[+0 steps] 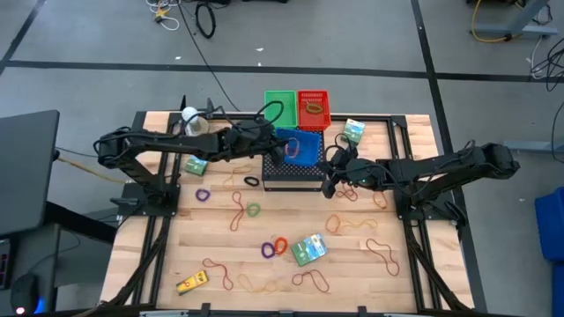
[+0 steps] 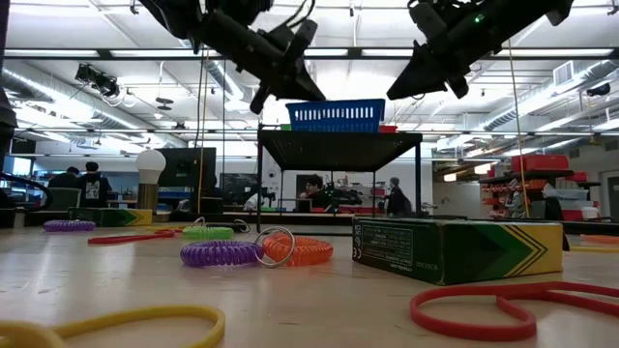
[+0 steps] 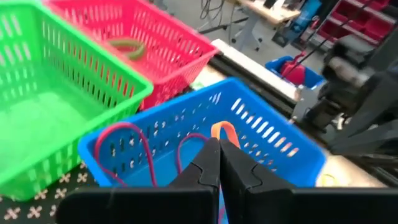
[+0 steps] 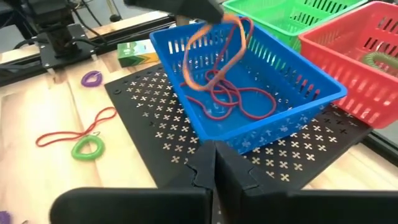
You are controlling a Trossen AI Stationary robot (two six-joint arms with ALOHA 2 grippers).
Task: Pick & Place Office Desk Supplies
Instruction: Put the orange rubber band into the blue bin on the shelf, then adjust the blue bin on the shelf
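Blue basket (image 4: 249, 93): sitting on the black mesh box (image 4: 161, 118) near the desk's far edge.
Left gripper (image 4: 205, 15): pinching a rubber band (image 4: 217, 43), dangling over it.
Right gripper (image 1: 333, 176): waiting pressed together beside the box.
Advice: releasing only while centred above the basket.

Bright, even light from long ceiling strip lamps (image 2: 319, 53) leaves soft shadows, while nearby rings blur in the low view.

The green box (image 2: 455, 249) has small print on its side, but I can't read any words.
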